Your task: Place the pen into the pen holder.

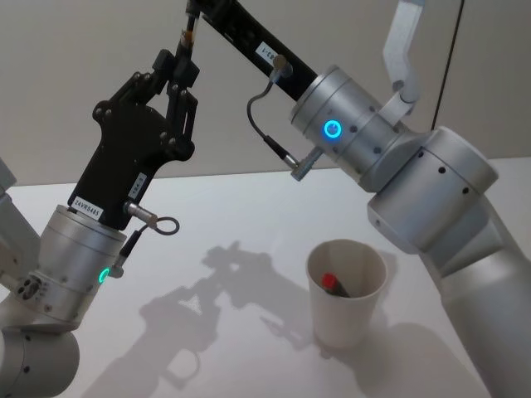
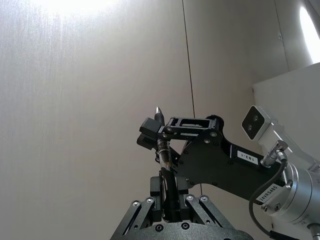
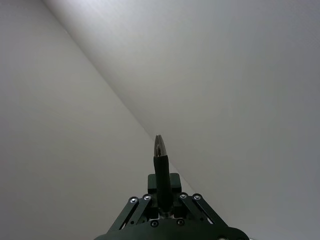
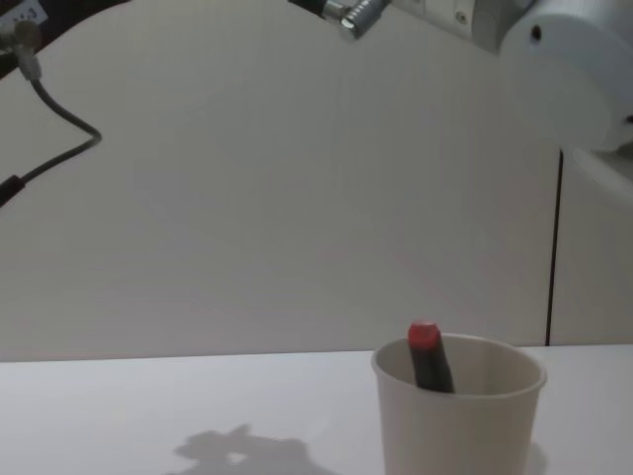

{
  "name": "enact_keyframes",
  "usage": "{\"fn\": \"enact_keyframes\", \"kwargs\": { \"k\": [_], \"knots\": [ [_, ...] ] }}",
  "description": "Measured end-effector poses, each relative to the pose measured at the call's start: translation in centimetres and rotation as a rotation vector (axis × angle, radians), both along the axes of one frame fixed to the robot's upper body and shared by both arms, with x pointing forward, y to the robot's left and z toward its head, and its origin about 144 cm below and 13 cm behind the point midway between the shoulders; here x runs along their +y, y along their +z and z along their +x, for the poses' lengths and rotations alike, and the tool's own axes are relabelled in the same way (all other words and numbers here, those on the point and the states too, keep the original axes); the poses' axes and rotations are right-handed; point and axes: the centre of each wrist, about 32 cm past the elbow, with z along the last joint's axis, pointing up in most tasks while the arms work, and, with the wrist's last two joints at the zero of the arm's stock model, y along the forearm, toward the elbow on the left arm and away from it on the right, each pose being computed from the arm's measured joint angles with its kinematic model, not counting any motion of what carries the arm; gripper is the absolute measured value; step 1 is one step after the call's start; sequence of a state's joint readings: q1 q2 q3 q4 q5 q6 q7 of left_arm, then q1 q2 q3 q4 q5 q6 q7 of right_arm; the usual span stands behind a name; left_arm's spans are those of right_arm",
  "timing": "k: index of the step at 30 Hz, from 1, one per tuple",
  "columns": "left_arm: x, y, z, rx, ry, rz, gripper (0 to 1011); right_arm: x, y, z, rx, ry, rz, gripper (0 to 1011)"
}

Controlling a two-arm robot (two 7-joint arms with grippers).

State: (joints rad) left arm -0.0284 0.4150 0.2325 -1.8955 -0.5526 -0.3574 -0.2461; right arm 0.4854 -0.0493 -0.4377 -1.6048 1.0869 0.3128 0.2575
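Head view puts both grippers in your upper left: the left gripper [image 1: 184, 62] and the right gripper [image 2: 161, 134] meet high above the white table [image 1: 249, 224], both pinched shut on one pen [image 1: 189, 35]. Your left wrist view has that pen [image 2: 164, 150] standing upright between the two, tip up. The pen holder [image 1: 347, 292] stands at lower right of centre, well below them, and a second pen [image 4: 427, 356] with a red cap leans inside it.
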Motion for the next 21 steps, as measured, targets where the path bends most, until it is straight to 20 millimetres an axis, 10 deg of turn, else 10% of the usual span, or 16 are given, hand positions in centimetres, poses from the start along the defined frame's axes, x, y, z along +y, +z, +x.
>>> {"fn": "enact_keyframes", "kwargs": {
  "k": [9, 21],
  "knots": [
    [0.00, 0.00, 0.00, 0.001, 0.000, 0.000, 212, 0.03, 0.00, -0.01, 0.000, 0.002, 0.000, 132],
    [0.00, 0.00, 0.00, 0.000, 0.000, 0.000, 575, 0.01, 0.00, -0.01, -0.001, 0.000, 0.001, 132]
  ]
}}
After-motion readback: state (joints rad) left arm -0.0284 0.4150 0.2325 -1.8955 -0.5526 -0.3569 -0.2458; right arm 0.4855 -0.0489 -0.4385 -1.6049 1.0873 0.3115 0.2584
